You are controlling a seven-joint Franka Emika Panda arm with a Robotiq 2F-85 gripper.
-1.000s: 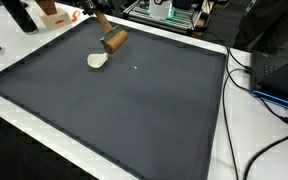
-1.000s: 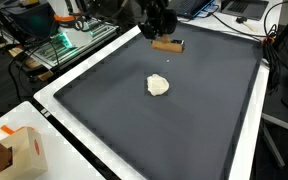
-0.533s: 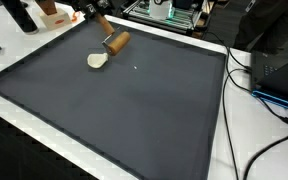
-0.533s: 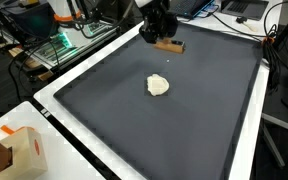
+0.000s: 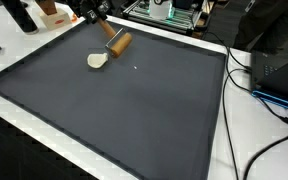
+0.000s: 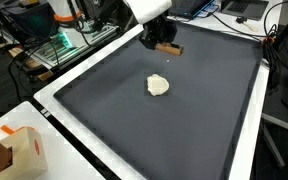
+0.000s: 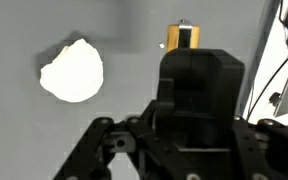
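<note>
A brown wooden tool (image 5: pixel 119 42) with a thin handle is held above the far side of the dark mat (image 5: pixel 134 110). It also shows in another exterior view (image 6: pixel 168 47) and, just past the gripper body, in the wrist view (image 7: pixel 184 37). My gripper (image 5: pixel 98 16) is over the tool's handle end and looks shut on it; it also shows from another side (image 6: pixel 158 38). The wrist view shows mostly the black gripper body (image 7: pixel 192 90), which hides the fingertips. A cream lump (image 5: pixel 97 61) lies on the mat beside the tool, apart from it (image 6: pixel 158 85) (image 7: pixel 72 71).
A white table rim (image 6: pixel 69 120) borders the mat. A cardboard box (image 6: pixel 19 150) stands at one corner. A metal frame and equipment sit beyond the mat. Cables (image 5: pixel 269 95) and dark gear (image 5: pixel 274 55) lie at one side.
The gripper has come down slightly. The wooden tool's head has come down a little above the mat. The cream lump has not moved.
</note>
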